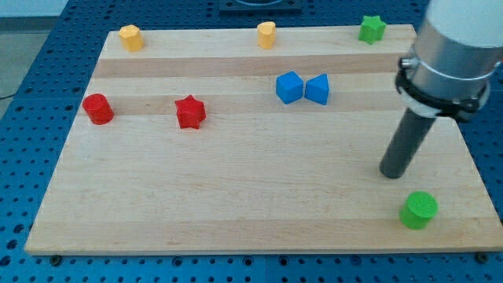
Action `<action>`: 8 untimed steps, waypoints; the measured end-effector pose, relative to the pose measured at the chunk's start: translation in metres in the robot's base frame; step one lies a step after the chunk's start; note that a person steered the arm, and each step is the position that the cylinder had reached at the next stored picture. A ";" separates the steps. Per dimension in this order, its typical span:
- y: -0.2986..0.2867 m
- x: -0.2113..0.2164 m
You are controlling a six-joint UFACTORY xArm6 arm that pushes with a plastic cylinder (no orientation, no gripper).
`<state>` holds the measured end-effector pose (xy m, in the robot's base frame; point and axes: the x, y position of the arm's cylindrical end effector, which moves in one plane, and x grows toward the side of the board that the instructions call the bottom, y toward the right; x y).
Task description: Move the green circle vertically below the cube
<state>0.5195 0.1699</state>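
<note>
My tip (392, 174) sat just far-left of the green circle (418, 210) at the worktop's (236, 204) near-right corner; no claw fitted, so a push risked shoving it off-edge, away from the blue cube (289, 87).

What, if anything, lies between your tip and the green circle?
Nothing: in the camera view only bare board separates my tip from the green circle, just below-right.

along the board's top edge sit two yellow blocks (130, 37) (266, 34) and a green star (372, 29); at the view's left, a red cylinder (98, 108) and red star (189, 112).
</note>
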 end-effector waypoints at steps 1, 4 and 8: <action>0.045 0.013; 0.001 0.056; -0.032 -0.034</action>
<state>0.4856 0.1374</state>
